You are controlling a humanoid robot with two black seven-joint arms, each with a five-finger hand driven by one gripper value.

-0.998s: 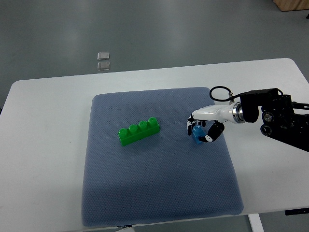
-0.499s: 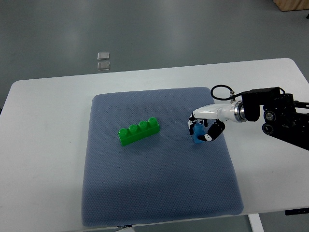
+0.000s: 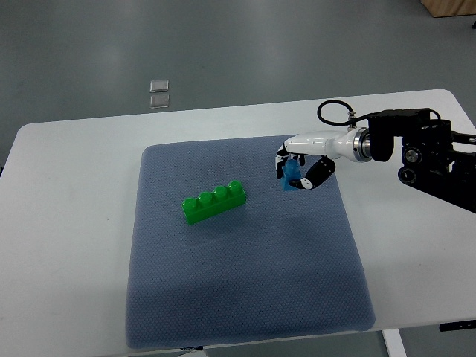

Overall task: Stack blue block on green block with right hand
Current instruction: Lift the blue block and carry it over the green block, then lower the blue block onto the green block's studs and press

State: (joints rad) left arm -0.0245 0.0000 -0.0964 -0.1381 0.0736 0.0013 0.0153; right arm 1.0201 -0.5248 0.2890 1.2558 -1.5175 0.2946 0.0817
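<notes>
Top view: the blue block point(image 3: 290, 175), clamped between the curled fingers of the right hand point(image 3: 300, 168), hangs over the grey mat point(image 3: 245, 297), right of the green block point(image 3: 215, 201), apparently lifted so it can clear the studs.

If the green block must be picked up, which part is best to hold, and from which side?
Probably from above, fingers closing across the two long flat sides of the green block near its middle. It lies flat and diagonal on the mat, studs up, with free space along both sides.
</notes>
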